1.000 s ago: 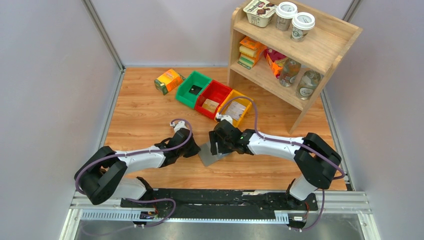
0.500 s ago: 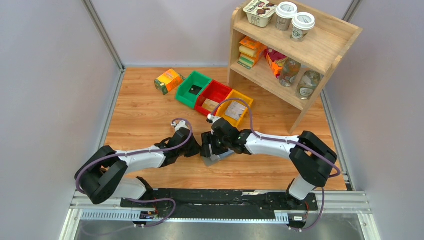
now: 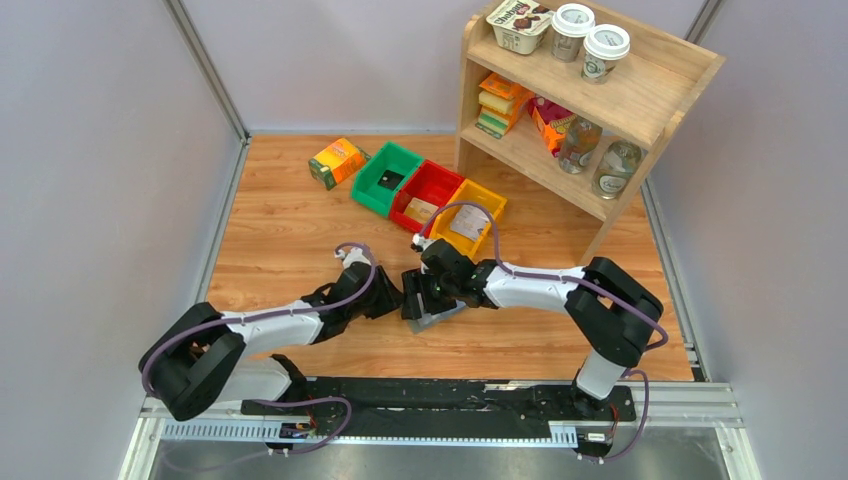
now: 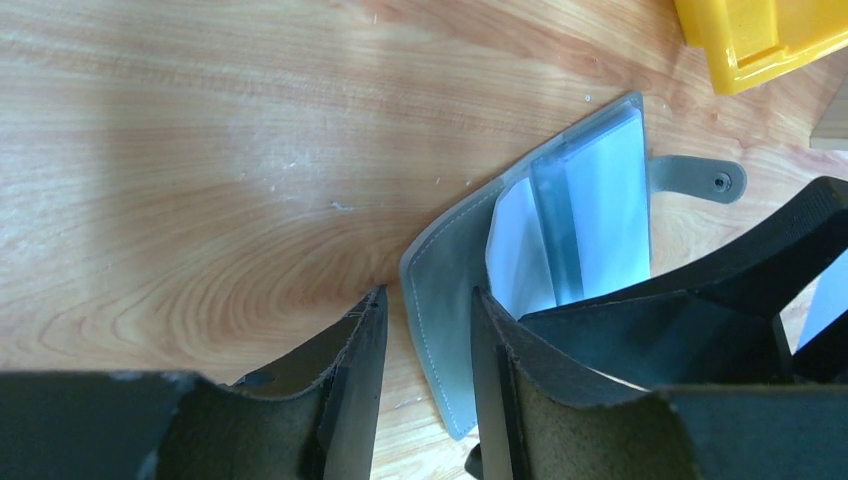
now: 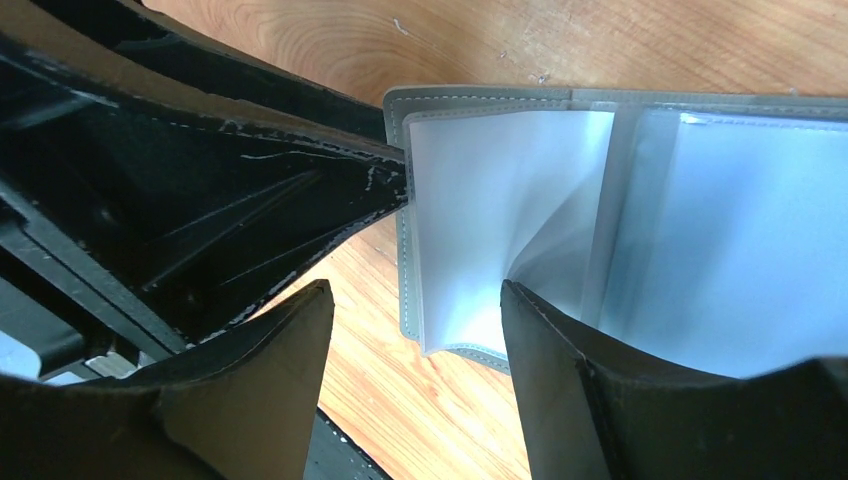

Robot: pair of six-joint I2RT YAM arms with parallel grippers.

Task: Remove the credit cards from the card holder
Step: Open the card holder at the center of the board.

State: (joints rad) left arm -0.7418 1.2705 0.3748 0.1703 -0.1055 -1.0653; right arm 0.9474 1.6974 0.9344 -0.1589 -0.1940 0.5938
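Observation:
The grey card holder (image 3: 437, 320) lies open on the wooden floor between my two grippers. In the left wrist view the card holder (image 4: 590, 200) shows clear pockets and its snap tab (image 4: 700, 180). My left gripper (image 4: 428, 300) is open, its fingers on either side of the holder's near grey edge. My right gripper (image 5: 415, 290) is open just above the holder (image 5: 700, 230), one finger (image 5: 570, 400) over a clear pocket that curls up. In the top view the left gripper (image 3: 388, 298) and right gripper (image 3: 415, 300) almost touch. I cannot make out any credit card in the pockets.
Green (image 3: 385, 178), red (image 3: 428, 190) and yellow (image 3: 470, 212) bins stand in a row behind the grippers; the green one holds a small dark flat thing. An orange-green carton (image 3: 337, 161) lies to their left. A wooden shelf (image 3: 580, 100) with goods stands at the back right.
My right gripper has moved left and down over the card holder, close to my left gripper. The left arm has shifted slightly.

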